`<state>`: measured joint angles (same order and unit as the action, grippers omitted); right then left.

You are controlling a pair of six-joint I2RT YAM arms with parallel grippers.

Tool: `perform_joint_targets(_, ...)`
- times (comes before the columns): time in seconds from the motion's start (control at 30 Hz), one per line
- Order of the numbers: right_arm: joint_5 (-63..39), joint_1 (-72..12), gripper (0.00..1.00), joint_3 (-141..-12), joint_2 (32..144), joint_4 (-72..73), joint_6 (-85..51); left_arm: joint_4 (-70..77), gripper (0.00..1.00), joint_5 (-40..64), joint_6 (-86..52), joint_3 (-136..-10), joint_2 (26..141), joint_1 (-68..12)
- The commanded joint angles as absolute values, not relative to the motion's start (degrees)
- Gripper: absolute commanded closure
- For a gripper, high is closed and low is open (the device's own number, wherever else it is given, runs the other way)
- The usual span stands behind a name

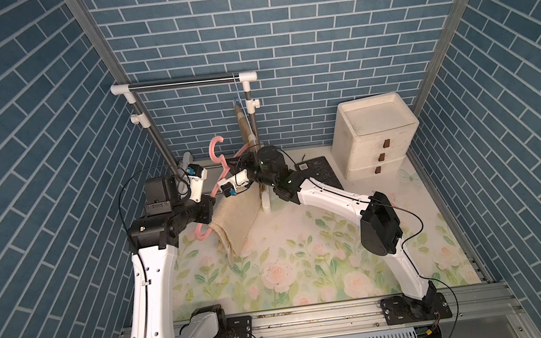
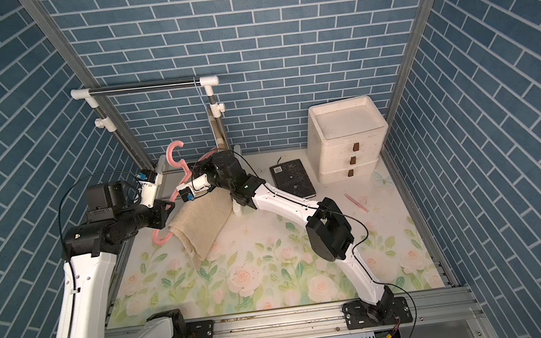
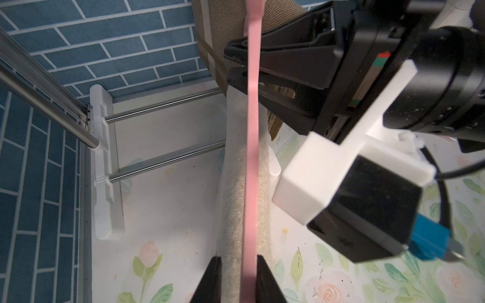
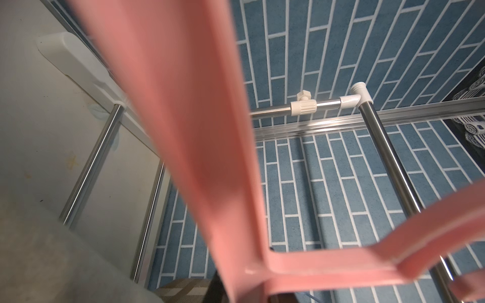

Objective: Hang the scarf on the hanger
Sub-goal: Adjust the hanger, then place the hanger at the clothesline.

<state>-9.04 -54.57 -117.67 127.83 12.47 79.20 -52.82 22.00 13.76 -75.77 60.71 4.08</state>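
Left tool (image 3: 238, 262) and right tool (image 3: 232, 63) clamp the stiff hanger (image 3: 250, 157); the soft scarf (image 3: 233, 183) will likely slide, so hold hanger, not cloth

Tabletop (image 1: 309, 276) had a rose-print cover. White three-drawer chest (image 1: 375, 144) sat in the far right corner, dark notebook-looking thing (image 2: 293, 179) just beside it, small pink stick (image 2: 356, 202) near the right edge, clothes rack (image 1: 183, 82) far left.

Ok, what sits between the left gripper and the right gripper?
The left wrist view shows it: a stretch of the bar of the pink plastic hanger, with the beige woven scarf draped over it. Nothing else.
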Motion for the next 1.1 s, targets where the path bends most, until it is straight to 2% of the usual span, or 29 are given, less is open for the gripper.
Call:
perform_joint_targets(0.0, -8.35, -52.9, 1.0, -118.22, 123.22, 16.36, 74.27, -52.87, 0.82, 22.57, 13.97, -75.82, 60.95, 3.86)
perform_joint_targets(0.1, -8.96, -52.86, 1.0, -117.89, 122.91, 16.58, 74.11, -52.89, 0.96, 22.74, 14.07, -76.55, 61.0, 3.81)
perform_joint_targets(0.17, -9.56, -52.89, 0.96, -117.71, 122.53, 16.61, 73.77, -52.8, 1.0, 22.77, 14.05, -77.23, 61.0, 3.84)
perform_joint_targets(0.3, -11.2, -52.91, 0.74, -117.17, 121.63, 16.46, 73.12, -52.75, 1.0, 22.14, 13.98, -78.96, 60.8, 3.84)
perform_joint_targets(0.43, -12.79, -53.0, 0.46, -116.67, 119.95, 15.08, 71.88, -52.53, 1.0, 19.95, 14.13, -80.75, 60.29, 3.82)
perform_joint_targets(0.6, -14.75, -53.01, 0.3, -112.21, 115.35, 14.97, 69.9, -53.27, 1.0, 15.85, 13.8, -83.95, 60.41, 3.86)
perform_joint_targets(0.83, -14.31, -52.78, 0.2, -100.0, 104.97, 15.37, 65.42, -55.22, 1.0, 10.01, 14.2, -87.75, 60.42, 3.87)
perform_joint_targets(1.07, -8.74, -52.55, 0.12, -84.77, 90.06, 18.74, 48.86, -49.05, 1.0, 10.82, 10.24, -92.8, 64.04, 3.87)
